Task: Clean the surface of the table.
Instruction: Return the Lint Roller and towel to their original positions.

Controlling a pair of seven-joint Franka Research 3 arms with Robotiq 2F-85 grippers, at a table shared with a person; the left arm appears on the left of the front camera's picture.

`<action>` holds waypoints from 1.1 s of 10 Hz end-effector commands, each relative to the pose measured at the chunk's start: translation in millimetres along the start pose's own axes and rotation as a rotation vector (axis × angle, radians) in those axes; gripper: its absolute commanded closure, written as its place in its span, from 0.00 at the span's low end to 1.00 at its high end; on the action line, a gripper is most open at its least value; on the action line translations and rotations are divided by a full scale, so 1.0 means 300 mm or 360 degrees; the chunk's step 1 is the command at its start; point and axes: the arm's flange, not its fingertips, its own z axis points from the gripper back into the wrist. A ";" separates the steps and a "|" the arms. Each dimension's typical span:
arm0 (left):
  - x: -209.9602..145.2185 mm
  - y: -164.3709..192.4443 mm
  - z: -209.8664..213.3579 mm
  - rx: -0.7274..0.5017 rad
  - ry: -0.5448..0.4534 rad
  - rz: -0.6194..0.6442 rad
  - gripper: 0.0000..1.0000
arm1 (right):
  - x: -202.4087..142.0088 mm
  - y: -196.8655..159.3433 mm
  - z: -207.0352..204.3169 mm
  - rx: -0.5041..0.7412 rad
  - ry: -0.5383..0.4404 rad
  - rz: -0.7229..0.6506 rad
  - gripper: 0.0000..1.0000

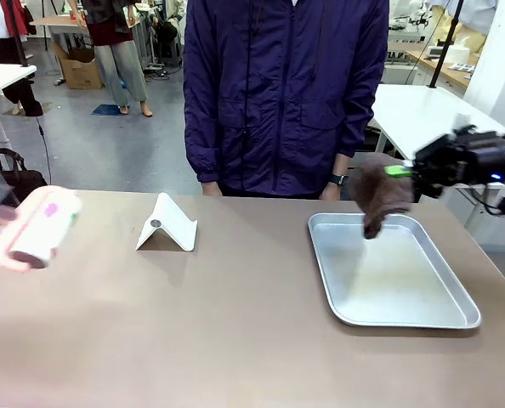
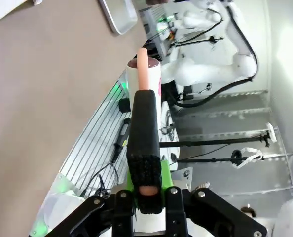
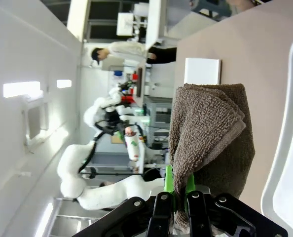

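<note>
Smooth matte table (image 1: pixel 235 323), shallow metal tray (image 1: pixel 456 316), nubby brown towel (image 1: pixel 380 194)

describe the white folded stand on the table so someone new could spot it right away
On the brownish table, look left of the metal tray, near the far edge. The white stand sits there, a small tent-shaped fold with a dark dot on its slope.

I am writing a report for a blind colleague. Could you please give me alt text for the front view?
The right hand holds a brown cloth hanging over the far edge of a silver tray on the brown table. At the left edge, a blurred pink-and-white lint roller hovers above the table; a white folded stand sits mid-table, before a person in a dark jacket.
</note>
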 end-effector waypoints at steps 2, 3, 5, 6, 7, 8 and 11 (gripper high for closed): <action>0.213 -0.131 -0.213 0.0171 0.0062 0.0118 0.78 | 0.088 0.086 -0.316 -0.0140 -0.0021 -0.0074 0.92; 0.290 -0.174 -0.291 0.0249 -0.0068 0.0149 0.78 | 0.111 0.084 -0.447 -0.0234 0.0057 -0.0103 0.92; 0.392 -0.208 -0.420 0.0444 -0.0178 0.0158 0.78 | 0.125 0.081 -0.633 -0.0268 0.0165 -0.0161 0.92; 0.452 -0.195 -0.480 0.0547 -0.0211 0.0211 0.78 | 0.118 0.065 -0.713 -0.0327 0.0174 -0.0206 0.92; 0.515 -0.167 -0.536 0.0662 -0.0214 0.0275 0.78 | 0.101 0.042 -0.769 -0.0370 0.0238 -0.0228 0.92; 0.587 -0.128 -0.567 0.0820 -0.0320 0.0314 0.78 | 0.085 0.007 -0.801 -0.0428 0.0248 -0.0244 0.92; 0.725 0.007 -0.603 0.0901 -0.0421 0.0445 0.78 | 0.080 -0.155 -0.803 -0.0602 0.0223 -0.0352 0.92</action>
